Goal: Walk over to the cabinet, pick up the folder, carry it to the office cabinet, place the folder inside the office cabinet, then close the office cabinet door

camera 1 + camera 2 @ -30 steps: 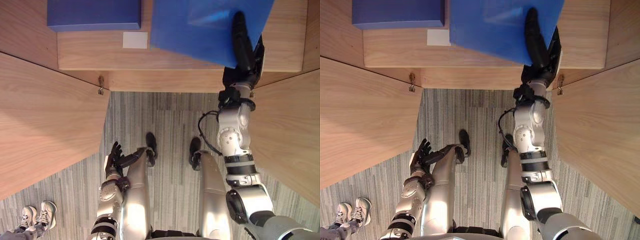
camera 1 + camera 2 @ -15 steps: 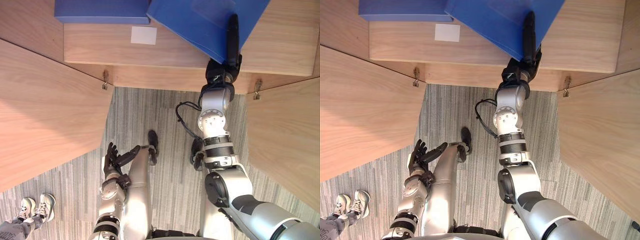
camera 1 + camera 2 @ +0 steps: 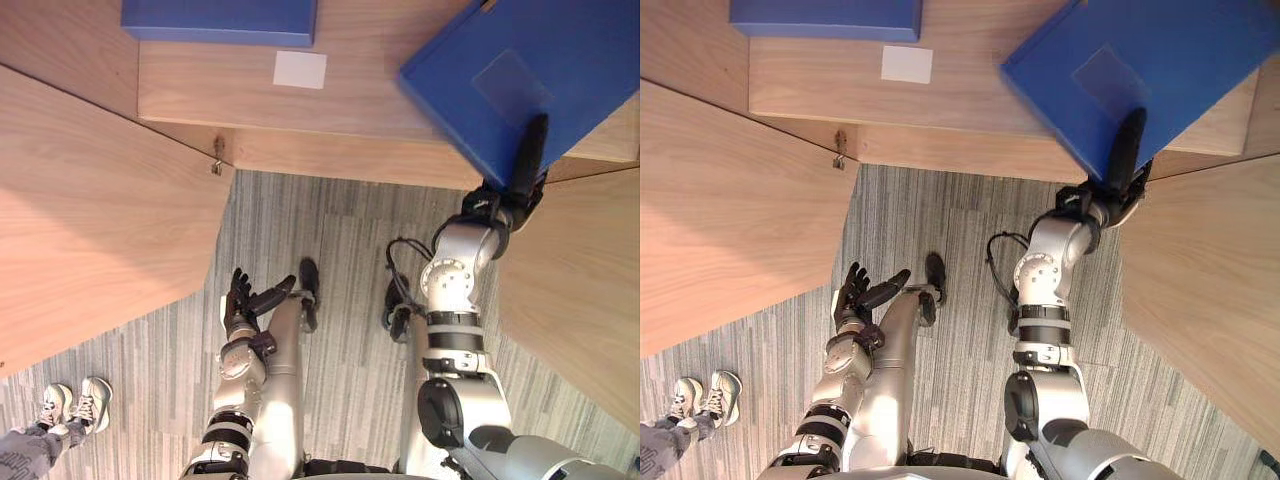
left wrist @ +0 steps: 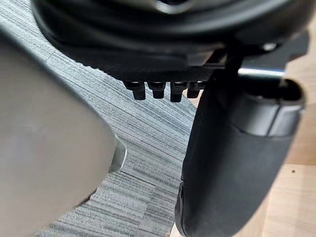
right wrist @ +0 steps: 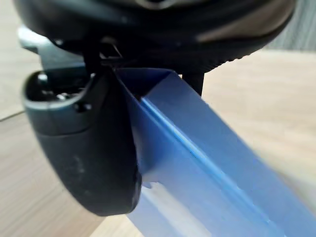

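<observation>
Facing a wooden cabinet shelf [image 3: 350, 100] with both doors [image 3: 90, 200] open, standing over grey striped carpet [image 3: 330, 230]. Pinching the blue folder [image 3: 520, 60] by its near edge in the right hand [image 3: 527, 160], holding it just above the shelf, losing its far corner past the view's edge, hiding part of the hand underneath. Hanging the left hand [image 3: 245, 305] low, fingers loosely spread.

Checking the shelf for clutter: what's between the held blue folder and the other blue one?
Just a small white card on the wooden shelf, nearer the other folder than the held folder; the left eye view shows it.
</observation>
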Robot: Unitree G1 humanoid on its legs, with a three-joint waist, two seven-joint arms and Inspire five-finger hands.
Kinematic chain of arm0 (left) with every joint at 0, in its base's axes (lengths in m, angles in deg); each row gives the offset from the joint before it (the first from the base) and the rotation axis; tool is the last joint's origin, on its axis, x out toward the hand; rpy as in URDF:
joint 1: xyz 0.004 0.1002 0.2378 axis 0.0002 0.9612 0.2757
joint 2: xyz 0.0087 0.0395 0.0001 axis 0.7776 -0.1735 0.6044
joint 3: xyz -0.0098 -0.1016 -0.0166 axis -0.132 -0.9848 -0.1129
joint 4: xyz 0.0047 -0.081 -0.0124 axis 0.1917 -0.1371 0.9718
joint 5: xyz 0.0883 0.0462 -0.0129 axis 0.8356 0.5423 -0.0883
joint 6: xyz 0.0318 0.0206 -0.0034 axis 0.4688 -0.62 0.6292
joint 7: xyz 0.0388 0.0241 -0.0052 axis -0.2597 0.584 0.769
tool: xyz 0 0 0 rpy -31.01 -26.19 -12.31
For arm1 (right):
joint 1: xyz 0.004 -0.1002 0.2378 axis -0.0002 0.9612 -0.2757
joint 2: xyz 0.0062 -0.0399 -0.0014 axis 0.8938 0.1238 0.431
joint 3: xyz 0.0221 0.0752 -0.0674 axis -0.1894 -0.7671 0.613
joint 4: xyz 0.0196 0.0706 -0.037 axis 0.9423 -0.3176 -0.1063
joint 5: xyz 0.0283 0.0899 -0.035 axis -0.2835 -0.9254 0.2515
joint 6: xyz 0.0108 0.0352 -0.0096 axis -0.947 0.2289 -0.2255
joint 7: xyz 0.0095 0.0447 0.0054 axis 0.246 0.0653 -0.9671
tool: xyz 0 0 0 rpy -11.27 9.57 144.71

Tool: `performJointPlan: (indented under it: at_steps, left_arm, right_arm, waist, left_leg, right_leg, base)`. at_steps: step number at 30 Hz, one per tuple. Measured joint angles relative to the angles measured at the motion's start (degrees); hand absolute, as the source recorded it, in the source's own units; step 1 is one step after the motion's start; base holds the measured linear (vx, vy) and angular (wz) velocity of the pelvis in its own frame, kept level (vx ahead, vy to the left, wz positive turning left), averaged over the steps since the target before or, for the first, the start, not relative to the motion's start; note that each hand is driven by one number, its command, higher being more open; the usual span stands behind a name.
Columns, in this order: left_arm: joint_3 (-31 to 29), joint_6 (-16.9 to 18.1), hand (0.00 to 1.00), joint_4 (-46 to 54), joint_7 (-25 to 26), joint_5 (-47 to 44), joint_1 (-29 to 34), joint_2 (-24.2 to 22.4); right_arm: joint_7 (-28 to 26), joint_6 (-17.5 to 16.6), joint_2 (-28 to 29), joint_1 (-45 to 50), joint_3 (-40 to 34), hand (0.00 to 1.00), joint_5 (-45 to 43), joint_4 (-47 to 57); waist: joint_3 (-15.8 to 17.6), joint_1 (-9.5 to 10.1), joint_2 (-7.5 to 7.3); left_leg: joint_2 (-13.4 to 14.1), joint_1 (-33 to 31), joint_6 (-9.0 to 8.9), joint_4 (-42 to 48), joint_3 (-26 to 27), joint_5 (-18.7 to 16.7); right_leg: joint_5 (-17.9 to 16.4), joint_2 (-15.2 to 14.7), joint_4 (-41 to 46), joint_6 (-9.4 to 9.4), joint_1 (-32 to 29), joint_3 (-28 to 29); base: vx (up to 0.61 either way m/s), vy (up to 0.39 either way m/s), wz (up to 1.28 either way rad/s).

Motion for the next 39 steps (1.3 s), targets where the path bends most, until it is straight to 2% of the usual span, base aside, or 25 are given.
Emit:
performJointPlan:
  at_steps: [4,8,11,14,23,24,30,33,39]
  left_arm:
    - [-0.9,-0.5,1.00,-0.8,0.2,0.7,-0.1,0.3]
    - [-1.2,-0.7,1.00,-2.5,-0.1,1.0,-0.2,0.7]
    - [-1.2,-0.8,1.00,-3.2,-0.6,1.0,-0.1,0.8]
    - [-1.2,-0.7,1.00,-3.6,-0.9,1.0,-0.2,0.9]
    - [-1.2,0.0,1.00,-5.5,-2.9,1.0,-0.2,1.3]
    - [-1.2,0.4,1.00,-6.2,-3.2,1.0,-0.2,1.4]
    - [-1.1,0.5,1.00,-7.4,-4.8,1.0,-0.2,2.0]
    - [-1.0,0.5,1.00,-8.0,-5.4,1.0,-0.2,2.4]
    - [-1.0,0.6,1.00,-8.7,-5.4,0.9,-0.2,3.3]
  right_arm:
    - [-4.8,1.4,-0.2,2.5,4.9,1.00,2.2,1.1]
    - [-9.8,5.4,-3.0,2.4,9.6,1.00,6.2,1.4]
    - [-12.2,9.7,-4.2,1.7,14.1,1.00,9.1,1.2]
    - [-15.5,11.9,-5.5,0.4,18.1,1.00,12.5,0.3]
    - [-23.3,15.5,-8.9,-8.7,26.8,1.00,22.7,-7.2]
    - [-24.1,16.3,-9.9,-9.9,27.7,0.00,25.3,-8.7]
    - [-26.7,20.2,-16.6,-12.7,31.6,0.00,38.6,-15.0]
    - [-26.2,21.4,-19.0,-13.7,31.5,0.00,46.1,-15.2]
    - [-24.3,22.4,-21.3,-16.4,29.5,0.00,52.4,-15.5]
  waist:
    - [-0.1,-0.70,-0.10]
    - [-0.2,-0.79,-0.13]
    - [-0.7,-0.79,-0.18]
    - [-0.7,-0.81,-0.19]
    - [-1.1,-0.45,-0.58]
    - [-1.1,-0.46,-0.58]
    - [-1.1,-0.70,-0.58]
    - [-1.1,-0.95,-0.58]
    - [-1.1,-1.07,-0.60]
  left_leg:
    - [0.9,0.9,-0.37,0.0,0.6,-0.4]
    - [1.4,3.0,-0.37,-1.7,1.3,-0.4]
    - [1.5,3.7,-0.15,-2.8,1.8,-0.2]
    - [1.5,4.0,-0.08,-3.2,2.0,-0.2]
    - [1.3,5.8,-0.09,-4.7,2.2,-0.2]
    - [1.2,5.8,-0.08,-4.9,2.2,-0.2]
    - [0.6,5.8,0.06,-5.7,2.2,-0.1]
    - [0.3,5.8,0.11,-5.8,2.2,0.0]
    - [0.2,5.1,0.25,-5.8,2.3,0.1]
  right_leg:
    - [0.2,0.7,-0.6,-0.19,0.7,0.2]
    - [1.2,1.3,-2.9,-0.14,2.8,0.4]
    - [1.6,1.3,-4.4,-0.08,3.4,0.4]
    - [1.9,1.3,-5.1,0.11,4.0,0.4]
    - [2.0,1.2,-6.9,0.17,6.1,0.0]
    - [2.0,1.1,-7.0,0.17,6.1,0.0]
    - [2.1,0.6,-7.4,0.19,6.1,-0.4]
    - [2.1,0.2,-7.5,0.24,6.1,-0.5]
    - [2.1,0.1,-7.2,0.25,5.3,-0.4]
  base:
    - [0.00,-0.033,-0.11]
    - [0.01,-0.016,-0.11]
    - [0.03,-0.002,-0.02]
    - [0.06,0.000,-0.02]
    - [0.02,-0.001,0.01]
    - [0.00,0.000,0.00]
    - [0.03,-0.009,0.03]
    - [0.01,-0.003,0.03]
    - [0.00,-0.006,0.00]
